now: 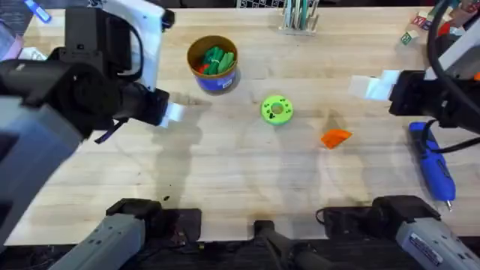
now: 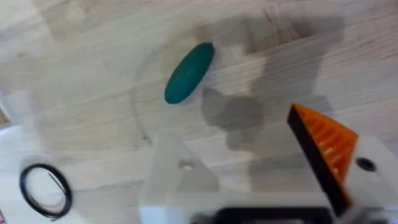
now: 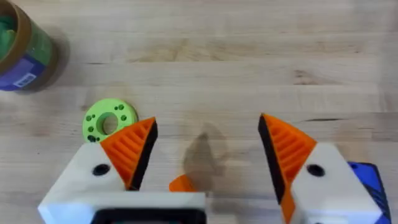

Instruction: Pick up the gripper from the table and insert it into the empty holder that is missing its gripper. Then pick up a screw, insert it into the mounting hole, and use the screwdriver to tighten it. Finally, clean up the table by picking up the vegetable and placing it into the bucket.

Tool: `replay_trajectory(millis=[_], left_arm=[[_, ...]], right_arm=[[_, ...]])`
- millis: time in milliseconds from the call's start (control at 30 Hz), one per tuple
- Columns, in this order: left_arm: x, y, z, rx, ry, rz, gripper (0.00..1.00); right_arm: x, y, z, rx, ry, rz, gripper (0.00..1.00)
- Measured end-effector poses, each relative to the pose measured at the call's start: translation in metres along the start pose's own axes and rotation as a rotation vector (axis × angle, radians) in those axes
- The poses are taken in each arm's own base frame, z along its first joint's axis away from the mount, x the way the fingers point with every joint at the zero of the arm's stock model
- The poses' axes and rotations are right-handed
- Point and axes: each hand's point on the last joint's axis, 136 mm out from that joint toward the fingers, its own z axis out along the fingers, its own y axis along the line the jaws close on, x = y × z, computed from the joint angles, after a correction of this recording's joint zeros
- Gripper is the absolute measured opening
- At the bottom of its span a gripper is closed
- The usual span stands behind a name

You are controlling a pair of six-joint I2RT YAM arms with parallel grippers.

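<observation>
The small orange gripper lies on the table, and its edge shows below my open right gripper, which hovers above it with both orange fingers. My left gripper is open. One side is the bare white holder and the other carries an orange finger. The dark green vegetable lies on the wood beyond it. The blue screwdriver rests at the right edge. The bucket stands at the back with green and red toy pieces inside. A screw sits in the bright green disc.
A flat bright green disc lies between the bucket and the orange gripper. A black ring lies near the left gripper. A rack of tools stands at the back edge. The left arm looms large over the left side.
</observation>
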Motion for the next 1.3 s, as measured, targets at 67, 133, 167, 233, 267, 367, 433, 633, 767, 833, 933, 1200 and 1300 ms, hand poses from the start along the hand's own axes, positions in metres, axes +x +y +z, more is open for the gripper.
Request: replay_trajectory(millis=[67,133,167,233,267,367,433,633,767,833,933,1200,1300], left_arm=[[-0.010,-0.012,-0.014,-0.015,-0.064,0.073,0.971],[-0.020,-0.029,-0.031,-0.002,-0.143,0.154,0.991],[-0.024,-0.039,-0.039,0.011,-0.182,0.192,0.992],[-0.031,-0.058,-0.055,0.048,-0.259,0.258,0.992],[-0.035,-0.067,-0.062,0.066,-0.297,0.284,0.992],[-0.053,-0.097,-0.085,0.149,-0.440,0.342,0.992],[-0.070,-0.117,-0.103,0.210,-0.550,0.369,0.992],[-0.091,-0.160,-0.140,0.361,-0.731,0.430,0.992],[-0.094,-0.168,-0.148,0.403,-0.763,0.441,0.992],[-0.095,-0.170,-0.150,0.412,-0.774,0.441,0.992],[-0.094,-0.171,-0.150,0.425,-0.771,0.436,0.992],[-0.102,-0.168,-0.152,0.426,-0.914,0.319,0.990],[-0.089,-0.164,-0.144,0.421,-1.016,0.274,0.990]], right_arm=[[0.000,0.000,0.000,0.000,0.000,0.000,0.991],[0.000,0.000,0.000,0.000,0.002,0.000,0.991],[0.001,0.000,0.000,0.000,0.005,0.000,0.991],[0.004,0.000,0.000,0.001,0.018,0.001,0.991],[0.006,0.000,0.000,0.002,0.026,0.001,0.991],[0.010,-0.001,0.000,0.003,0.043,0.002,0.991],[0.016,-0.001,0.000,0.004,0.063,0.003,0.991],[0.046,-0.003,-0.004,0.013,0.186,0.010,0.991],[0.067,-0.004,-0.009,0.019,0.277,0.015,0.991],[0.078,-0.005,-0.013,0.023,0.324,0.017,0.992],[0.096,-0.006,-0.019,0.028,0.399,0.021,0.991],[0.112,-0.006,-0.027,0.033,0.474,0.025,0.992],[0.112,-0.006,-0.027,0.033,0.474,0.025,0.992]])
